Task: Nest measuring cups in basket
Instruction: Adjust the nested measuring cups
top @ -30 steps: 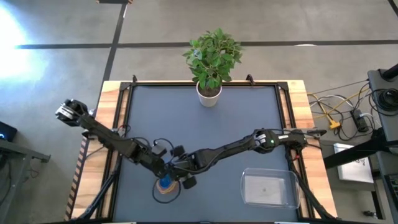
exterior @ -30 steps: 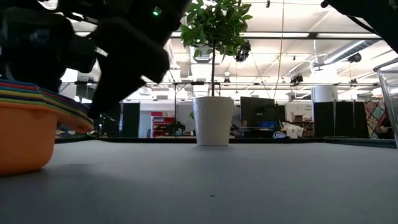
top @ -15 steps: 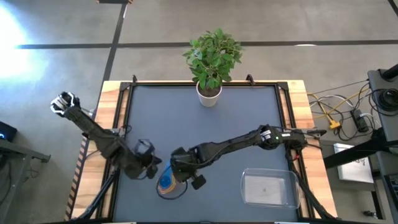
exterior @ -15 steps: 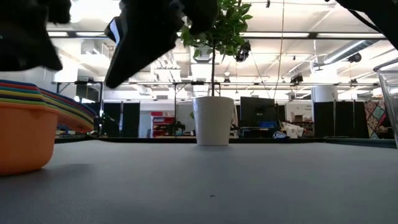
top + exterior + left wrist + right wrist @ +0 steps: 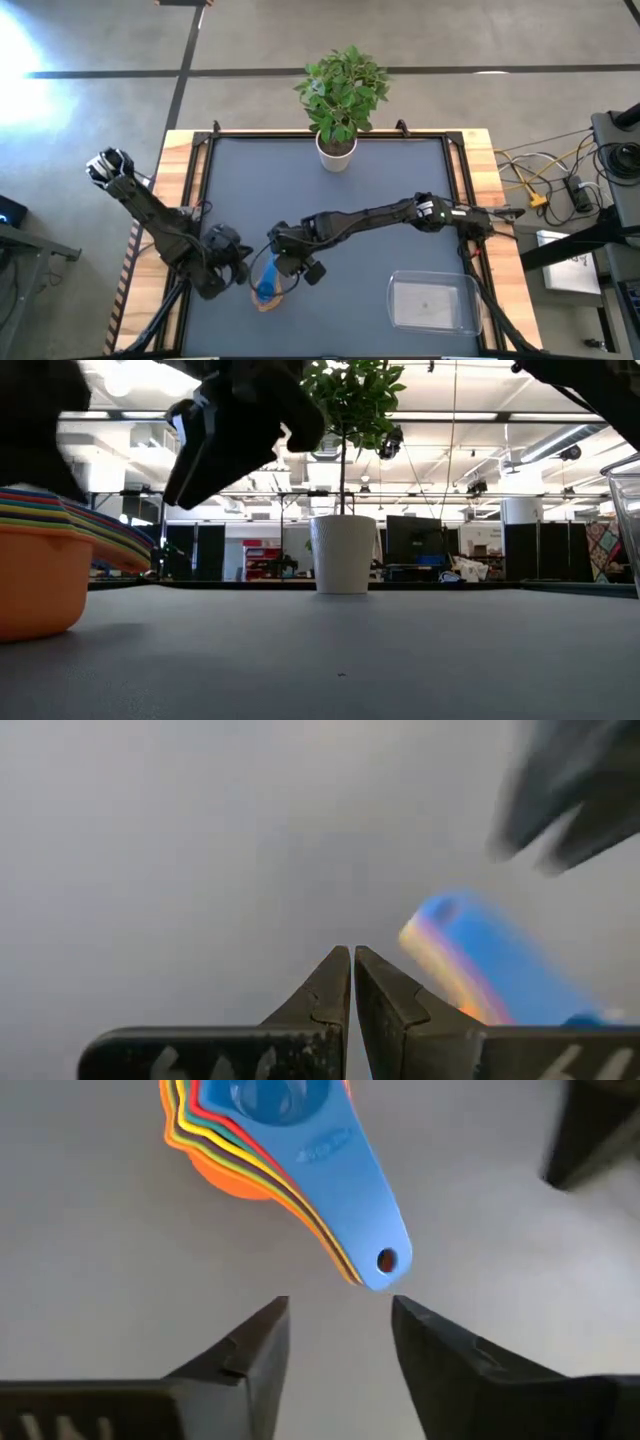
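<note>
A: From above: the measuring cups (image 5: 266,291) sit nested as one stack on the table (image 5: 400,180), just beside the right gripper (image 5: 283,262); the basket (image 5: 433,304) lies well apart, holding nothing. The left gripper (image 5: 232,272) moves near the stack.

B: At table height?

A: The stack (image 5: 45,570) rests on the mat, orange cup lowest; nesting looks done, moving it into the basket remains.

B: Left wrist?

A: Fingers (image 5: 325,995) pressed together, gripping nothing.

B: Right wrist?

A: Fingers (image 5: 255,1345) spread apart, the blue handle's tip just ahead of the gap between them. Embossed lettering on the handle, too small to read
</note>
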You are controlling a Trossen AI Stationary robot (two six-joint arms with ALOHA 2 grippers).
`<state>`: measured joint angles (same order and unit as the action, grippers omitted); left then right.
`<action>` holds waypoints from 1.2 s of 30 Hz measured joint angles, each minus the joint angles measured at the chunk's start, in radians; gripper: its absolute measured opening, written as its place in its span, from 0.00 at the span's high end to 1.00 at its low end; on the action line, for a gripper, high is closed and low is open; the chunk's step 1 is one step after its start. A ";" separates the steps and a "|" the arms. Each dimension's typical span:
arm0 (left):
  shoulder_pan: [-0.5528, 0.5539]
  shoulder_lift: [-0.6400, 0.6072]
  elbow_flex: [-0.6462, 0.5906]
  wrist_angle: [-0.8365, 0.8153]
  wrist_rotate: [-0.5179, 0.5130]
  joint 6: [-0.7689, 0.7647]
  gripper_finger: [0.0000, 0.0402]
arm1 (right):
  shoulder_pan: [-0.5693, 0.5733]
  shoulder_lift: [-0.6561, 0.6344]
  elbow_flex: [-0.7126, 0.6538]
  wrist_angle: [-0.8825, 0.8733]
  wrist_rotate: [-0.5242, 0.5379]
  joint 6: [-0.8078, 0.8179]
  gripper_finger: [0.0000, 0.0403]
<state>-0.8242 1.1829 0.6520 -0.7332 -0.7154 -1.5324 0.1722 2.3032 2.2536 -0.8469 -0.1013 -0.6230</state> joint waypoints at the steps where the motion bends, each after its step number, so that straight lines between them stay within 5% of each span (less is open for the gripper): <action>1: 0.000 -0.002 -0.017 -0.003 0.044 -0.038 1.00 | 0.000 0.000 0.000 0.000 -0.001 0.000 0.56; 5: 0.014 0.005 -0.099 0.140 0.150 -0.064 1.00 | 0.003 0.000 0.000 0.017 -0.005 -0.021 0.50; 12: 0.078 0.067 -0.205 0.511 0.153 0.091 1.00 | 0.002 0.001 0.000 0.018 -0.003 -0.043 0.48; 29: 0.214 0.207 -0.065 0.580 0.288 0.485 1.00 | 0.002 0.001 0.000 0.018 -0.003 -0.019 0.48; 36: 0.205 0.150 -0.067 0.480 0.259 0.465 1.00 | 0.009 0.001 0.000 0.033 -0.003 0.021 0.46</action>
<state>-0.6191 1.3327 0.5850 -0.2534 -0.4561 -1.0679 0.1812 2.3039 2.2536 -0.8139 -0.1046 -0.6015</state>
